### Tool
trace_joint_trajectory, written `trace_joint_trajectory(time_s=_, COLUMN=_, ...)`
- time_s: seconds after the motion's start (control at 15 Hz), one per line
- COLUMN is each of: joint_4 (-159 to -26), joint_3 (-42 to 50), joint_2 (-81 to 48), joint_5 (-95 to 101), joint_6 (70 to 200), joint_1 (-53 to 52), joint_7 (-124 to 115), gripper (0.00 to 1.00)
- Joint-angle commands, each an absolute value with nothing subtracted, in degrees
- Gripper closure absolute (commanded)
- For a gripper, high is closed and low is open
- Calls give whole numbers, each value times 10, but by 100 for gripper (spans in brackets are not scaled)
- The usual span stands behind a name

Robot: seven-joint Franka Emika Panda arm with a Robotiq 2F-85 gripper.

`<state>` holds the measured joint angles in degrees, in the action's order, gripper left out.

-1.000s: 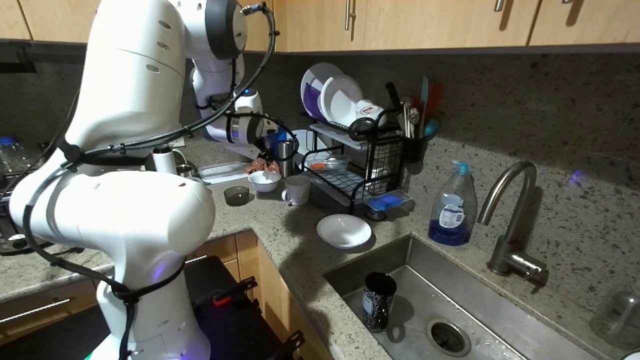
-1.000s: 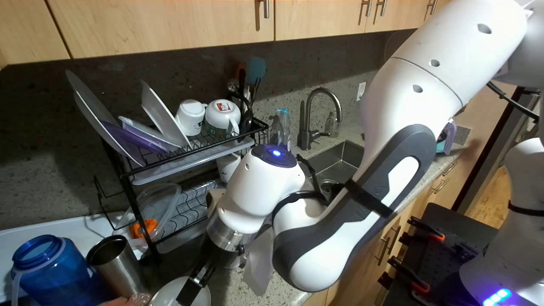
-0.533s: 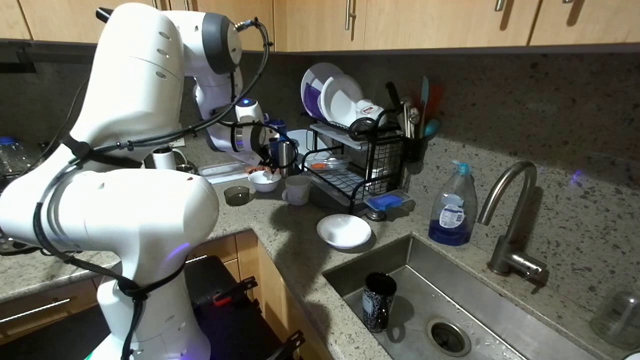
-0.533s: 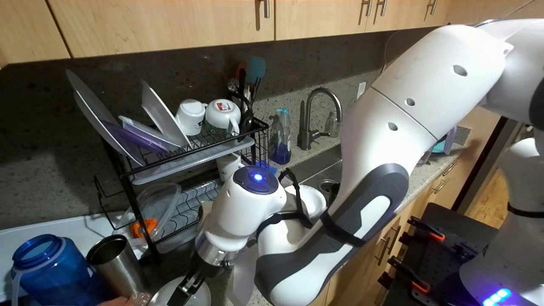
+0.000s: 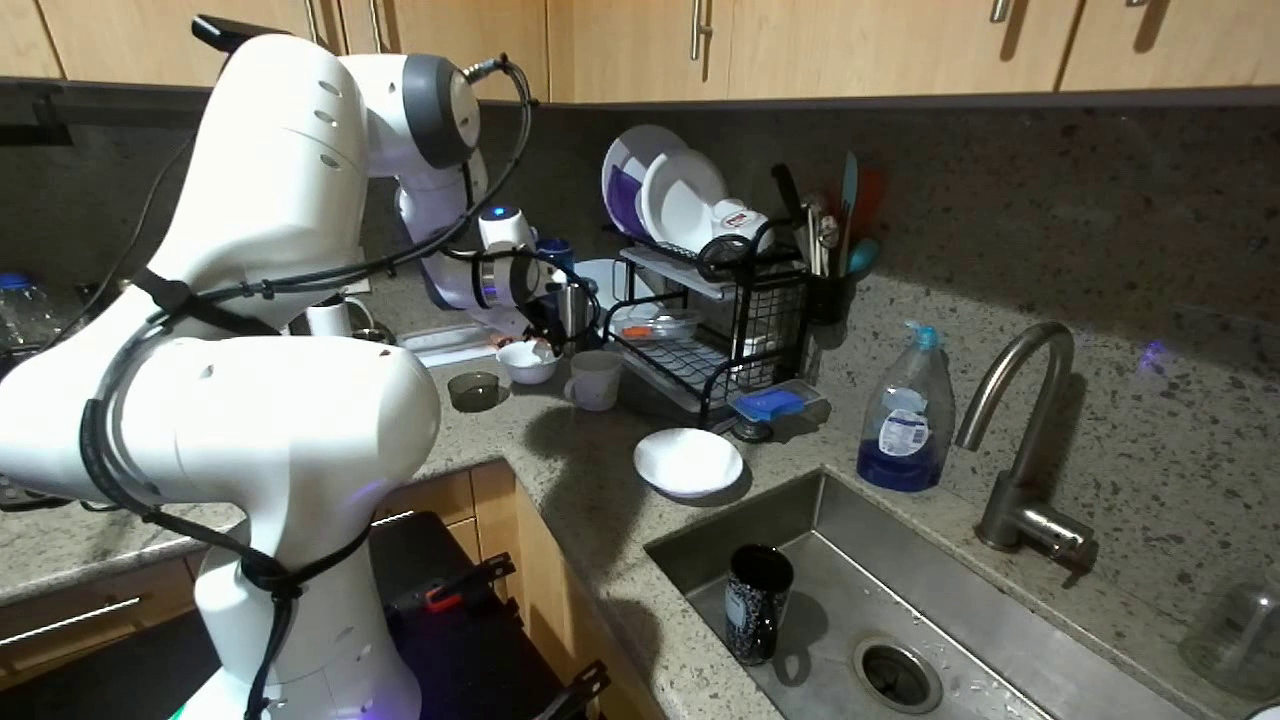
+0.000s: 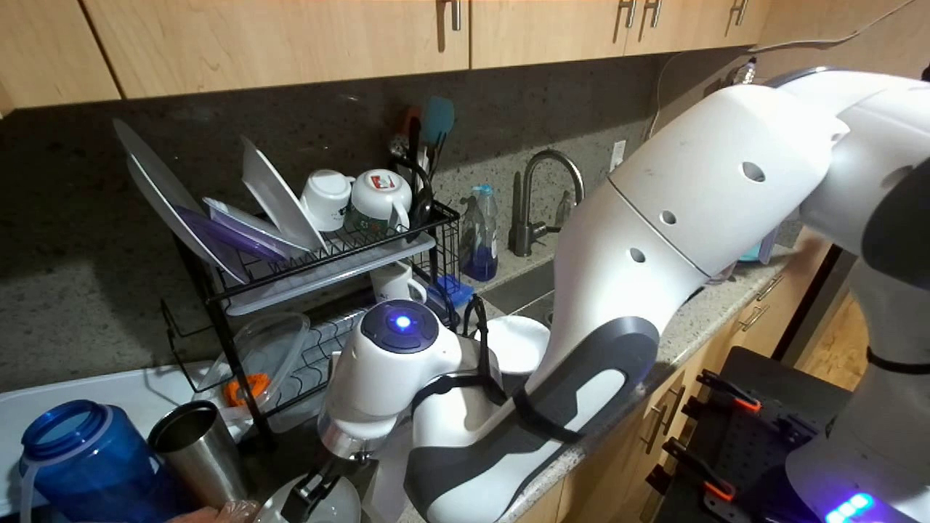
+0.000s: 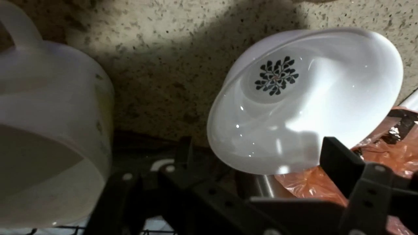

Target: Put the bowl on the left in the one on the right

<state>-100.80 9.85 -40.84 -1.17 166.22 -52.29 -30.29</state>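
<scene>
Since half a second ago the arm has sunk lower in the frame in both exterior views, and its wrist has slid left and down in an exterior view. The small white bowl, with a dark leaf design inside, and the shallow white bowl have kept their places on the counter; in both exterior views the small one stands to the left, well apart from the shallow one, which sits near mid-frame just beside the sink. The hand is spread wide, its two fingers well apart across the lower part of the wrist view, the small bowl's lower rim showing between them; whether either finger touches it I cannot tell. In an exterior view the hand covers part of that bowl at the bottom of the frame, right of a steel tumbler and a blue bottle in the lower left. A white mug fills the left side of the wrist view, and crumpled orange plastic shows at lower right. In an exterior view a black patterned mug stands upright in the sink, below and left of the faucet.
</scene>
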Motion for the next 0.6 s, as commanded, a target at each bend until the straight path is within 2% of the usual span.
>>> trace_joint_trajectory(time_s=0.0, joint_4=-960, joint_3=104, joint_2=-433, joint_5=-11, joint_6=1607, joint_1=-523, joint_7=-328, gripper=0)
trace_joint_trajectory(time_s=0.53, joint_4=-889, joint_3=93, joint_2=-478, joint_5=0, joint_6=1519, joint_1=-499, joint_7=-348, gripper=2)
